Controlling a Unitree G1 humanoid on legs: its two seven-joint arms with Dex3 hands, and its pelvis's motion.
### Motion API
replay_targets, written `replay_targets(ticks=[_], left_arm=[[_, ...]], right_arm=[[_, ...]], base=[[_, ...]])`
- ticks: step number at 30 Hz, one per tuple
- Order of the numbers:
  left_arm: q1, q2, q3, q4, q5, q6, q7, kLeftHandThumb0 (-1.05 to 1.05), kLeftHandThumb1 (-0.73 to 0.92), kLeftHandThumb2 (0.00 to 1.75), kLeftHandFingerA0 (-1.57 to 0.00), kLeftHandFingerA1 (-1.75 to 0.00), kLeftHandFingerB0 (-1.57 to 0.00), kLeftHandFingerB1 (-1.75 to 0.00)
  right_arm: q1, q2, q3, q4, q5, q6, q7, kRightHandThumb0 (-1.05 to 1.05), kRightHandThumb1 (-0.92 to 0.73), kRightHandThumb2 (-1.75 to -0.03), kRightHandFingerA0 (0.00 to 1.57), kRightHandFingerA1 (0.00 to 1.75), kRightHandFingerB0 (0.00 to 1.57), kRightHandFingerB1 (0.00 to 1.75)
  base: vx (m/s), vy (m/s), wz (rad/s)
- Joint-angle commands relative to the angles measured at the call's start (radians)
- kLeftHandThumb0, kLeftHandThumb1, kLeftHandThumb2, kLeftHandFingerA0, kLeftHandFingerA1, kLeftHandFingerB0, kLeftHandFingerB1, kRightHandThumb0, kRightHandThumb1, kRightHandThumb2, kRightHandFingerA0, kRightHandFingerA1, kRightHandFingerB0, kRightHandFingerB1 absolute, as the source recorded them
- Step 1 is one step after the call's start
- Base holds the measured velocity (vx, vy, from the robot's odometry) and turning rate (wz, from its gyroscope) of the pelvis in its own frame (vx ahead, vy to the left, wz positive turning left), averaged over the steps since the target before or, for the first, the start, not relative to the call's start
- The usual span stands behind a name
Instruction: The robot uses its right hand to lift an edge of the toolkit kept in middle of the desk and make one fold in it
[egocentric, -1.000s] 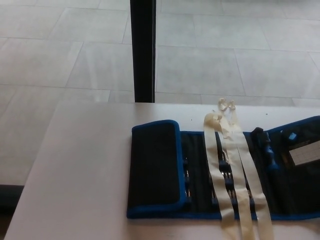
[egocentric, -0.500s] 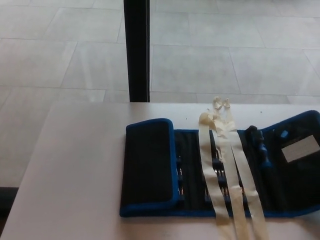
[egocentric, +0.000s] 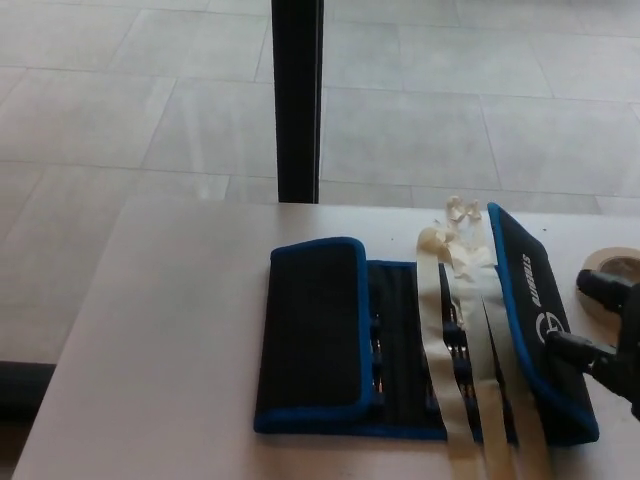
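Pale desk (egocentric: 170, 330) fills your view, with the black, blue-edged toolkit (egocentric: 400, 345) lying mid-desk, its long axis running left to right. You see its left end already folded inward and its right flap (egocentric: 535, 320) tilted up and over toward the centre. Cream tape strips (egocentric: 440, 350) cross it front to back. Your right hand (egocentric: 612, 340) sits at the flap's outer edge; you cannot tell its grip.

Only one feed for me here, the head cam. It looks down and forward over the worktop (egocentric: 170, 330) from pretty close, near edge cropped at the bottom, far edge visible, then tiled floor (egocentric: 120, 110) and a dark post (egocentric: 297, 100) beyond.
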Motion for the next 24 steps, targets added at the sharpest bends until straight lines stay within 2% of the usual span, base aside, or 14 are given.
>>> replay_targets(ticks=[1, 6, 11, 12, 13, 14, 15, 16, 17, 19, 20, 21, 22, 24], left_arm=[[0.004, 0.038, -0.011, 0.003, 0.009, -0.039, -0.029, -0.66, 0.87, 0.66, -0.53, -0.56, -0.49, -0.44], [-0.004, 0.044, -0.017, 0.003, 0.01, -0.027, -0.02, -0.64, 0.87, 0.65, -0.54, -0.6, -0.51, -0.45], [0.011, 0.047, -0.031, -0.014, 0.027, -0.034, -0.014, -0.66, 0.89, 0.66, -0.54, -0.6, -0.5, -0.45], [0.011, 0.046, -0.033, -0.021, 0.027, -0.03, -0.016, -0.65, 0.89, 0.66, -0.54, -0.58, -0.5, -0.44], [0.008, 0.048, -0.039, -0.022, 0.033, -0.023, -0.015, -0.65, 0.89, 0.66, -0.54, -0.58, -0.5, -0.44], [0.004, 0.051, -0.04, -0.011, 0.032, -0.027, -0.018, -0.65, 0.88, 0.66, -0.54, -0.58, -0.5, -0.44], [0.002, 0.051, -0.041, -0.015, 0.03, -0.023, -0.022, -0.65, 0.88, 0.66, -0.53, -0.57, -0.5, -0.44], [0.0, 0.051, -0.041, -0.016, 0.029, -0.021, -0.019, -0.65, 0.88, 0.66, -0.53, -0.57, -0.5, -0.44], [0.001, 0.051, -0.04, -0.019, 0.028, -0.025, -0.02, -0.65, 0.89, 0.66, -0.53, -0.57, -0.49, -0.45], [0.004, 0.052, -0.043, -0.027, 0.03, -0.021, -0.019, -0.64, 0.89, 0.66, -0.53, -0.57, -0.5, -0.45], [0.005, 0.053, -0.045, -0.03, 0.032, -0.02, -0.017, -0.63, 0.9, 0.66, -0.53, -0.57, -0.49, -0.44], [0.006, 0.053, -0.046, -0.03, 0.033, -0.022, -0.016, -0.63, 0.9, 0.66, -0.53, -0.57, -0.49, -0.44], [0.008, 0.056, -0.048, -0.033, 0.033, -0.019, -0.022, -0.64, 0.9, 0.66, -0.51, -0.56, -0.48, -0.44], [0.011, 0.053, -0.045, -0.041, 0.029, -0.017, -0.015, -0.65, 0.89, 0.66, -0.54, -0.61, -0.51, -0.46]], right_arm=[[0.047, -0.049, 0.093, -0.046, -0.135, -0.139, 0.026, -0.52, -0.86, -0.65, 0.37, 0.53, 0.32, 0.48], [0.039, -0.201, 0.291, 0.202, -0.416, -0.386, 0.031, -0.54, -0.86, -0.66, 0.42, 0.55, 0.41, 0.49], [-0.008, -0.266, 0.381, 0.363, -0.521, -0.455, -0.011, -0.53, -0.84, -0.65, 0.46, 0.57, 0.41, 0.48], [-0.033, -0.286, 0.416, 0.389, -0.554, -0.45, -0.017, -0.5, -0.65, -1.07, 0.47, 0.69, 0.32, 0.55], [-0.052, -0.297, 0.442, 0.409, -0.579, -0.454, -0.026, -0.5, -0.65, -1.07, 0.47, 0.69, 0.32, 0.55], [-0.067, -0.301, 0.461, 0.427, -0.589, -0.451, -0.026, -0.55, -0.84, -0.65, 0.47, 0.62, 0.44, 0.45], [-0.076, -0.303, 0.48, 0.451, -0.608, -0.473, -0.038, -0.5, -0.64, -1.05, 0.46, 0.68, 0.28, 0.55], [-0.082, -0.305, 0.492, 0.471, -0.617, -0.493, -0.038, -0.48, -0.64, -1.05, 0.49, 0.7, 0.28, 0.55], [-0.097, -0.315, 0.533, 0.501, -0.65, -0.503, -0.045, -0.57, -0.81, -0.64, 0.46, 0.58, 0.37, 0.45], [-0.103, -0.328, 0.566, 0.518, -0.672, -0.513, -0.047, -0.56, -0.84, -0.64, 0.39, 0.55, 0.34, 0.45], [-0.114, -0.337, 0.601, 0.531, -0.694, -0.504, -0.039, -0.54, -0.65, -1.03, 0.34, 0.6, 0.2, 0.51], [-0.12, -0.34, 0.618, 0.536, -0.704, -0.496, -0.034, -0.54, -0.65, -1.03, 0.34, 0.6, 0.2, 0.51], [-0.129, -0.349, 0.668, 0.544, -0.732, -0.495, -0.013, -0.59, -0.85, -0.64, 0.4, 0.54, 0.32, 0.43], [-0.131, -0.35, 0.694, 0.533, -0.741, -0.496, -0.014, -0.64, -0.84, -0.64, 0.42, 0.56, 0.32, 0.45]], base=[[0.0, 0.0, 0.0], [0.0, 0.0, 0.0], [0.0, 0.0, 0.0], [0.0, 0.0, 0.0], [0.0, 0.0, 0.0], [0.0, 0.0, 0.0], [0.0, 0.0, 0.0], [0.0, 0.0, 0.0], [0.0, 0.0, 0.0], [0.0, 0.0, 0.0], [0.0, 0.0, 0.0], [0.0, 0.0, 0.0], [0.0, 0.0, 0.0], [0.0, 0.0, 0.0]])
